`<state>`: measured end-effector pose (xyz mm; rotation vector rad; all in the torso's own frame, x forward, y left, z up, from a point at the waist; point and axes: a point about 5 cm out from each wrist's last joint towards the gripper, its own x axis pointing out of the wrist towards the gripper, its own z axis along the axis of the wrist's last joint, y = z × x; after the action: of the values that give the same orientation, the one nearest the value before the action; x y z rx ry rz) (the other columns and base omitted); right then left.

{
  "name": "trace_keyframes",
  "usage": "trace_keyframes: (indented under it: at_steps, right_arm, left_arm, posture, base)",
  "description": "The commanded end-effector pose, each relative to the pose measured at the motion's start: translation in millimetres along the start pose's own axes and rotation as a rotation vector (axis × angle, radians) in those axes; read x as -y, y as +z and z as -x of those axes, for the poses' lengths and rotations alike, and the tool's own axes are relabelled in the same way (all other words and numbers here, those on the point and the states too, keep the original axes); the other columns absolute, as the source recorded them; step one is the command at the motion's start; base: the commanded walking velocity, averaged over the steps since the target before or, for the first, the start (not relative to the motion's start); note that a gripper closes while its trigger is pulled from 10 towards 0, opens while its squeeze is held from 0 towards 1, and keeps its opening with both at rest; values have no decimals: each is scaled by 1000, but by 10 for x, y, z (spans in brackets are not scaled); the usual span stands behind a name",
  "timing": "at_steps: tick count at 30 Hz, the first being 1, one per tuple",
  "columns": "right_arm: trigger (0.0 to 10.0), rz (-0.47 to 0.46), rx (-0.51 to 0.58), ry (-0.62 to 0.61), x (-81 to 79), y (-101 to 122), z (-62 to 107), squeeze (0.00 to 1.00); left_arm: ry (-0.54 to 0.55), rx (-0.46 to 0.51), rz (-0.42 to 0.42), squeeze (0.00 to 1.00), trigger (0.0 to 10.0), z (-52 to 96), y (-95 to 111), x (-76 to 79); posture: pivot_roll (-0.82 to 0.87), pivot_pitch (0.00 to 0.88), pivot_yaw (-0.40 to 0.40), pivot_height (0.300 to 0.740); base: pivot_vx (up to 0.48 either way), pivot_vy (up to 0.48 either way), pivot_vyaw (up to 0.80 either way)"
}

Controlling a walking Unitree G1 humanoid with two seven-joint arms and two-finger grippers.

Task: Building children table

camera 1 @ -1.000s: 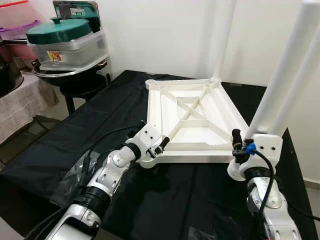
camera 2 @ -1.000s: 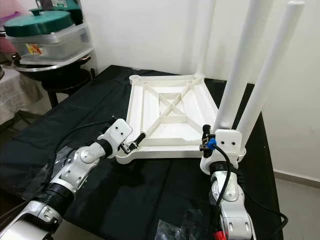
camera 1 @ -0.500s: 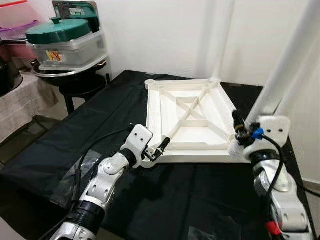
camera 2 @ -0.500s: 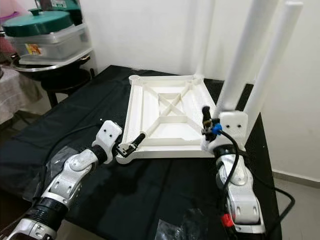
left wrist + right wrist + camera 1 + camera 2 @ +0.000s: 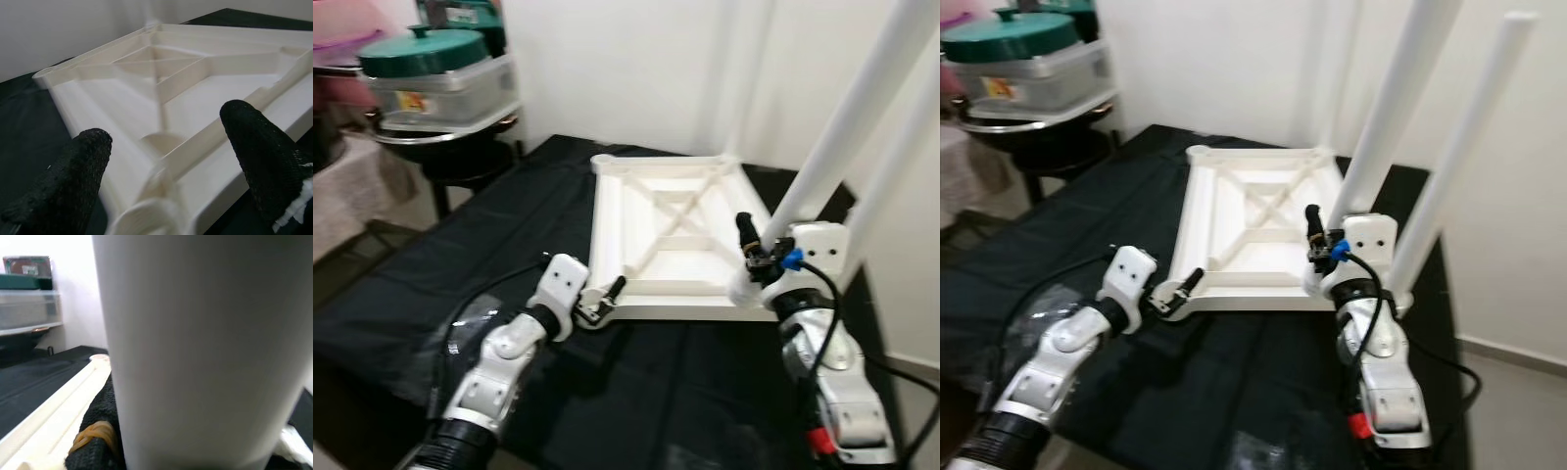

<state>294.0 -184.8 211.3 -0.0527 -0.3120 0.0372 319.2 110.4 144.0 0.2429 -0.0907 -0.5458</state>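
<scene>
Counter [image 5: 401, 284], black-draped, carries the white tabletop [image 5: 668, 235], lying underside up. Tall white leg [image 5: 1391, 108] rises at the tabletop's near right corner, right tool [image 5: 1317, 257] clamped on it. Left tool [image 5: 599, 302], fingers spread wide, straddles the tabletop's near left corner socket [image 5: 159, 144].

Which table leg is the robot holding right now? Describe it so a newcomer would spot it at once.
Start at the black-covered table and the white upside-down tabletop on it. At its near right corner the right gripper clamps a long white leg. It leans, unlike the other legs already standing in their corners.
</scene>
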Motion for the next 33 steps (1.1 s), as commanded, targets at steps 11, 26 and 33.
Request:
trace_keyframes:
  at_steps: [11,26,33]
  right_arm:
    - [0,-108,-86,-21,88,-105,-127,0]
    - [0,-129,-142,83,-30,-209,-122,0]
    - [0,-181,-148,115,-109,-216,-139,0]
  left_arm:
    - [-10,7,16,0,10000,-41,76,46]
    - [19,-26,26,0,10000,-61,71,17]
    - [39,-52,56,0,10000,-79,73,32]
  posture:
    - [5,0,-36,740]
    - [10,0,-40,740]
    - [21,0,-46,740]
  base:
    - [0,-461,0]
    - [0,-18,0]
    - [0,0,0]
